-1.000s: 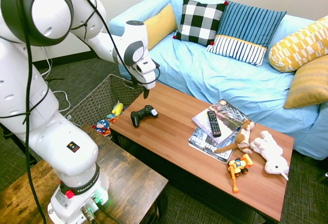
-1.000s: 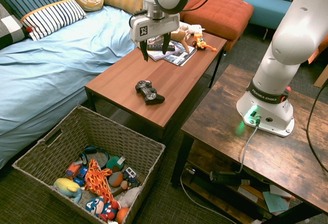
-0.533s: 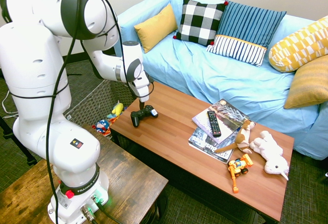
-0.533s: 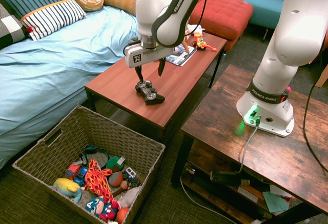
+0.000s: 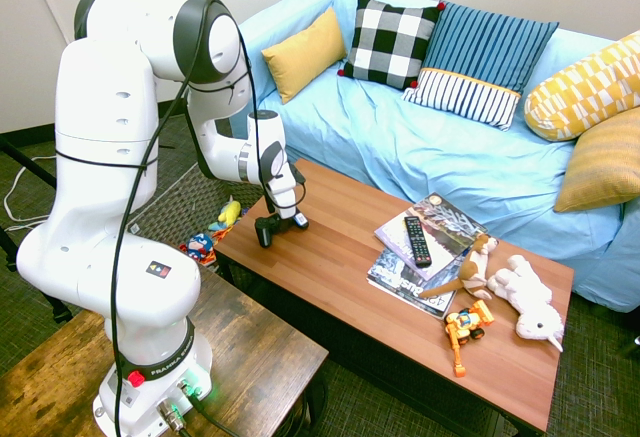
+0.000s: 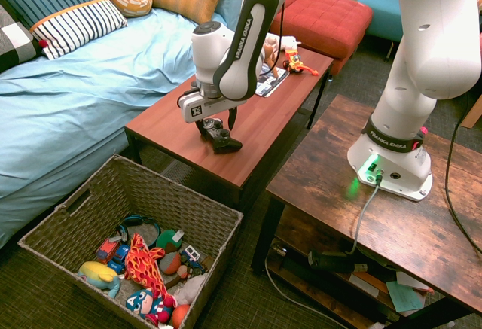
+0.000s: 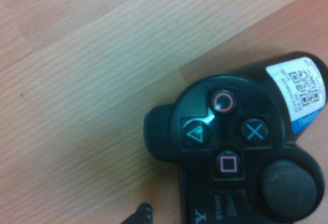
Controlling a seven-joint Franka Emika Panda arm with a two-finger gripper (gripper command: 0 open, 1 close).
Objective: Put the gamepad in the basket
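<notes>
The black gamepad (image 5: 270,227) lies near the end of the wooden coffee table (image 5: 340,257), close to the edge above the basket. My gripper (image 5: 284,217) has come straight down over it. In the second exterior view the open fingers of the gripper (image 6: 213,126) straddle one end of the gamepad (image 6: 225,141), with no grip showing. The wrist view shows the gamepad (image 7: 241,147), its face buttons and a white sticker. The woven grey-brown basket (image 6: 71,212) stands on the floor beside the table with several toys in it.
Magazines with a slim black remote (image 5: 417,240) lie mid-table. Plush toys (image 5: 525,297) and a yellow toy digger (image 5: 465,325) sit at the far end. A blue sofa (image 5: 420,137) with cushions runs behind the table. A dark wooden side table (image 6: 392,216) stands nearby.
The arm has lowered the gripper from well above the table down over the gamepad. The fingers stayed open and the gamepad has not moved.
</notes>
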